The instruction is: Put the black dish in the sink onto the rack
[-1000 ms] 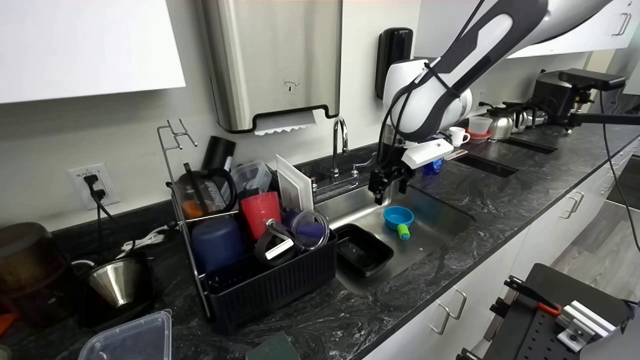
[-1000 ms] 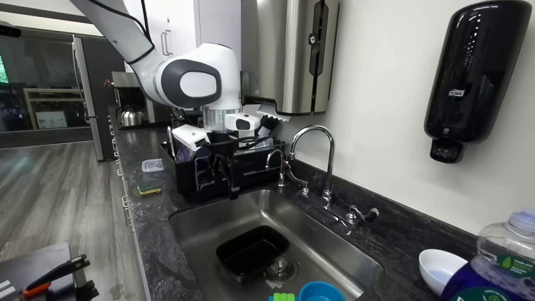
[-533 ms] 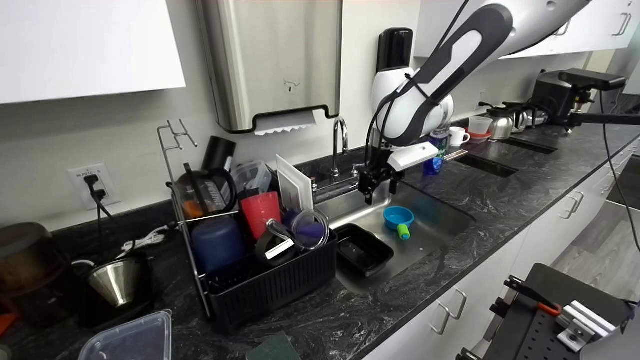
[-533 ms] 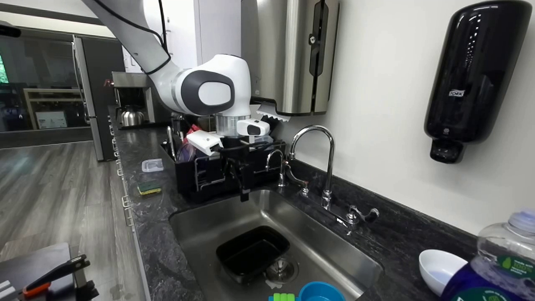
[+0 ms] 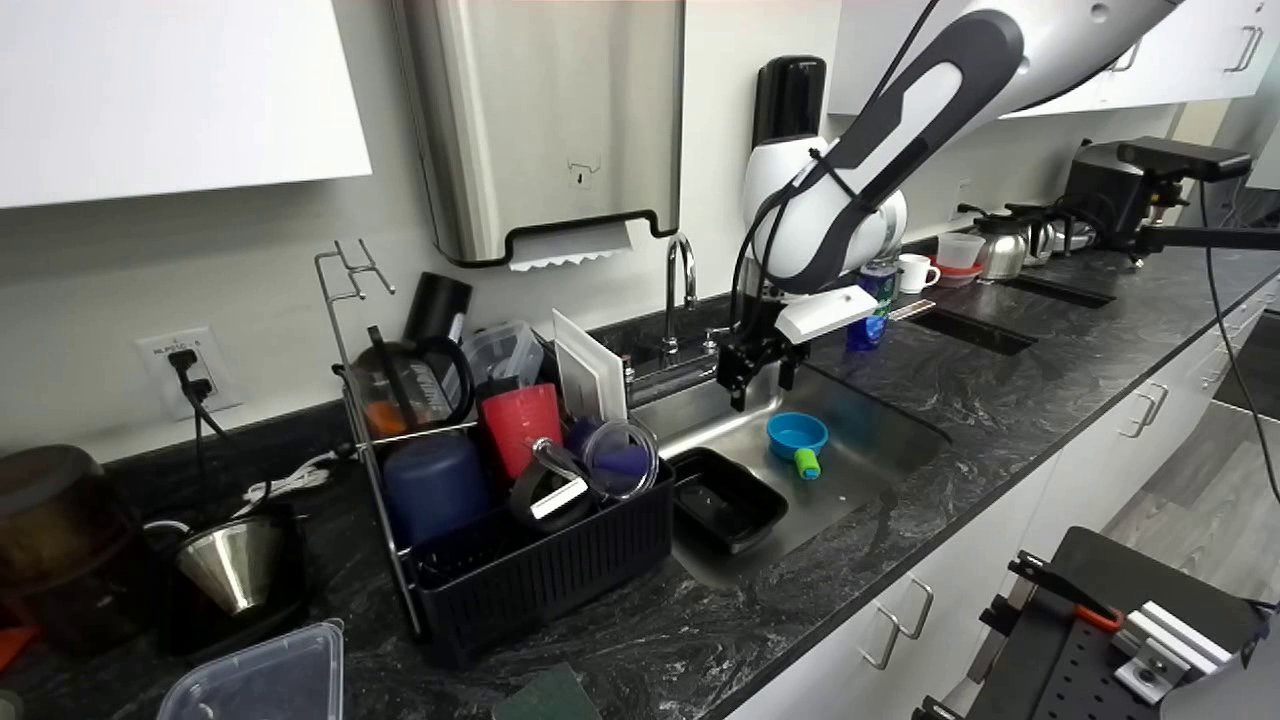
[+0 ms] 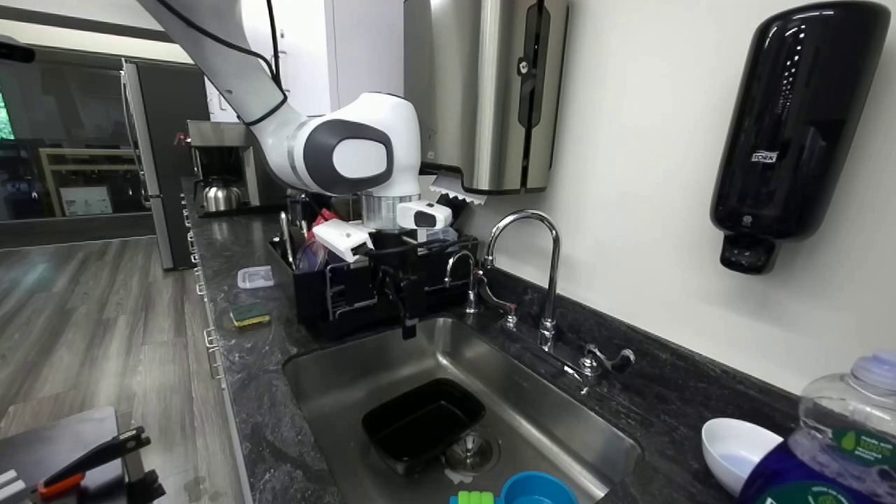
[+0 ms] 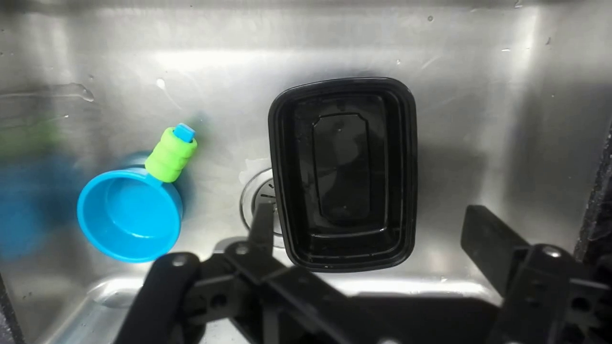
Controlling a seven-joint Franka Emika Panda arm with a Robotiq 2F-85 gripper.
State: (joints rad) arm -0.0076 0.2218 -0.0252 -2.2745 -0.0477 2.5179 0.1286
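Observation:
The black dish (image 7: pixel 344 172) lies upright and hollow side up on the floor of the steel sink (image 7: pixel 459 95), partly over the drain. Both exterior views show the dish (image 5: pixel 730 510) in the basin half nearer the rack. My gripper (image 7: pixel 369 215) is wide open above the sink, its fingers apart with nothing between them; in the wrist view the dish's near end shows between them, lower down. In an exterior view the gripper (image 5: pixel 763 388) hangs well above the basin. Beside the sink stands the black rack (image 5: pixel 560 570), loaded with a red cup and a dark blue container.
A blue bowl (image 7: pixel 131 215) with a green handle sits in the sink beside the dish. The chrome faucet (image 6: pixel 553 280) rises at the wall side. A white bowl (image 6: pixel 738 448), a soap bottle (image 6: pixel 833 448) and a sponge (image 6: pixel 250 315) stand on the counter.
Over the first half second the arm came down slightly and shifted toward the wall side above the sink; since then it has barely moved. Gripper still open, dish unmoved.

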